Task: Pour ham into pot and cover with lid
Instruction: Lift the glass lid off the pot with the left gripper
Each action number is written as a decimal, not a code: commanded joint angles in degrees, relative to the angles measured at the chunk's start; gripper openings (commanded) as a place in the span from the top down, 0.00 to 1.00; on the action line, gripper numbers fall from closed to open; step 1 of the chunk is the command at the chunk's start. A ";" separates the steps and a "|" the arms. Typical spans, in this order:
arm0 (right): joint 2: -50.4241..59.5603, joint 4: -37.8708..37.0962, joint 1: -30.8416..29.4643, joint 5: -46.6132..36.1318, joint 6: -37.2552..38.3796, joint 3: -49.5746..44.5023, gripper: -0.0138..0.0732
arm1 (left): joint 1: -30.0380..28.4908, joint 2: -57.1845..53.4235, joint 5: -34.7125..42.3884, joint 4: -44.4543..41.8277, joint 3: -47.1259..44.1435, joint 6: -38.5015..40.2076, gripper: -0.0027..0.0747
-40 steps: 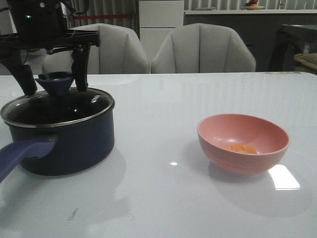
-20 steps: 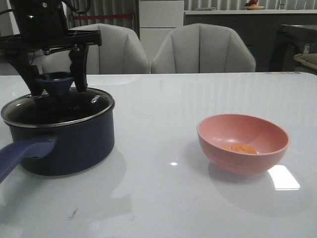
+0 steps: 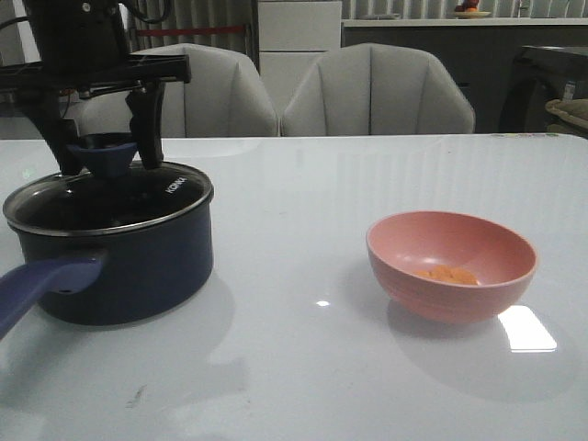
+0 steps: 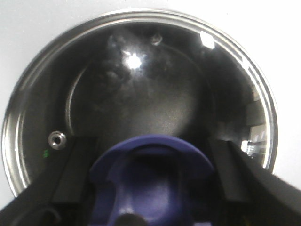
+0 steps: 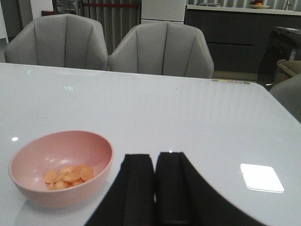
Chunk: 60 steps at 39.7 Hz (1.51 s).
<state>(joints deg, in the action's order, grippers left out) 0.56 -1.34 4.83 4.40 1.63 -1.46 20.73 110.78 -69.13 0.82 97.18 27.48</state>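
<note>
Front view. We recorded the pot (image 3: pixel 115 253) at the left of the frame, its handle (image 3: pixel 41 280) running toward the lower left. The lid (image 3: pixel 106 197) sat on its rim. The left gripper (image 3: pixel 103 152) stood over it, one finger on either side of the knob (image 3: pixel 104 152); we could not tell from here whether they pressed it. At right of centre stood the pink bowl (image 3: pixel 450 265), well apart from the pot, with the ham (image 3: pixel 446 274) lying in it.

Left wrist view. Lid (image 4: pixel 141 94) filling the frame; knob (image 4: pixel 153 176) at the bottom between the dark fingers (image 4: pixel 70 179), jaws apart, contact not clear.

Right wrist view. Right gripper (image 5: pixel 154 188) at bottom centre, jaws together, holding nothing; bowl (image 5: pixel 61 167) and ham (image 5: pixel 69 175) at lower left.

We judged the step to be uncovering the pot. Next: clamp the knob, lift straight, set the lid aside before pouring.
</note>
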 commanded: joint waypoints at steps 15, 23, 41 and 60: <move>1.15 -0.57 -0.21 -4.40 -0.17 -0.58 0.67 | -3.82 -5.93 -4.59 -1.27 6.21 -7.72 0.69; 1.15 -0.57 -0.21 -4.40 -0.17 -0.58 0.67 | -11.70 -10.99 -4.48 -1.15 1.32 -10.74 0.69; 1.15 -0.57 -0.28 -4.40 -0.17 -0.58 0.67 | -29.32 -16.27 3.28 8.14 -16.80 -23.39 0.69; 1.15 -0.57 -0.28 -4.40 -0.17 -0.58 0.67 | -29.01 -11.83 16.43 8.24 -27.26 -24.04 0.68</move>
<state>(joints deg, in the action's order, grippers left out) 0.56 -1.34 4.83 4.40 1.63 -1.46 -8.66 100.28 -54.21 8.00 68.64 3.86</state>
